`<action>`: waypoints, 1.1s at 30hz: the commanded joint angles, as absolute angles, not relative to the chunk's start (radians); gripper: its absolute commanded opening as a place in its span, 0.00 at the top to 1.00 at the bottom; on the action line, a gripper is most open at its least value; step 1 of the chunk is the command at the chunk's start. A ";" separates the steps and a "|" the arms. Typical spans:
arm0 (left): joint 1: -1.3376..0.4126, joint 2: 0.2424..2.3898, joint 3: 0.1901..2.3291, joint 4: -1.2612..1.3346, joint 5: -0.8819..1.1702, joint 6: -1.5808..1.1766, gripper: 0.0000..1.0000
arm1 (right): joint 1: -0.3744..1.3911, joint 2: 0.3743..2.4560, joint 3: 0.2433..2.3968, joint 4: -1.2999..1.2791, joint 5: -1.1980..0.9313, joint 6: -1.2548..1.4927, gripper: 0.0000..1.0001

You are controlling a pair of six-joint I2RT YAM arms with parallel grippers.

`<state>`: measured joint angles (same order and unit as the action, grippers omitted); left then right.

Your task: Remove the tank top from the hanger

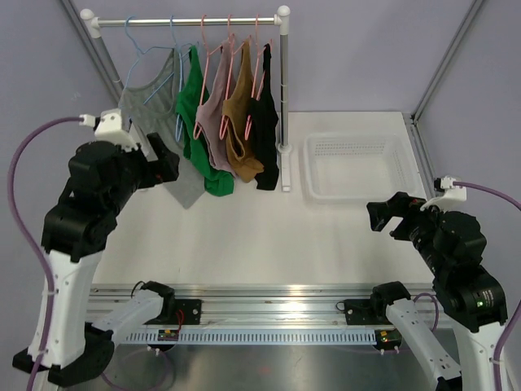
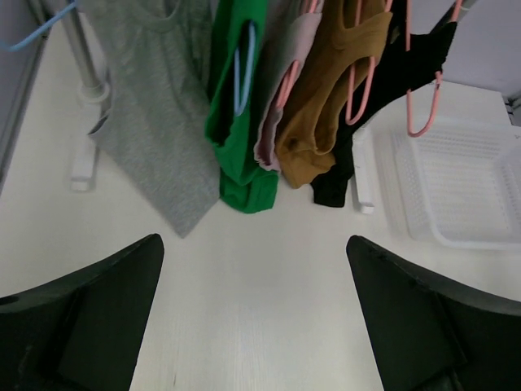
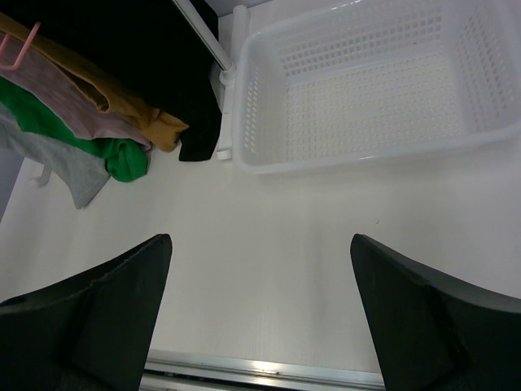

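In front of rack (image 1: 187,21), approach judged in hand: left gripper (image 2: 254,241) near gray top (image 2: 155,122), right gripper (image 3: 260,238) well right of rack, both jaws wide, nothing held. Next: top to be gripped, slid free.

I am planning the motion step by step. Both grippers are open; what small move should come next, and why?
Probably the left gripper should ease forward to the lower hem of the gray top. Both grippers stand open and hold nothing. The gray top hangs on the rack and is the garment nearest this gripper. The right gripper is by the basket, farther away.
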<state>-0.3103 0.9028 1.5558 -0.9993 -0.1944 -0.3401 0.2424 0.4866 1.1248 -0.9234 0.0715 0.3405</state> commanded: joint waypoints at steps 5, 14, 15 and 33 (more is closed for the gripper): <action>-0.394 1.147 1.742 -0.767 0.029 -0.313 0.01 | 0.250 0.491 1.103 -0.859 -0.057 0.379 0.00; -0.492 1.442 1.882 -0.595 -0.086 -0.252 0.03 | 0.252 0.451 1.088 -0.868 -0.089 0.393 0.00; -0.495 1.484 1.887 -0.575 -0.087 -0.245 0.03 | 0.250 0.446 1.088 -0.873 -0.097 0.396 0.00; -0.509 1.965 2.304 -0.485 -0.201 -0.078 0.45 | 0.250 0.417 1.063 -0.902 -0.158 0.377 0.01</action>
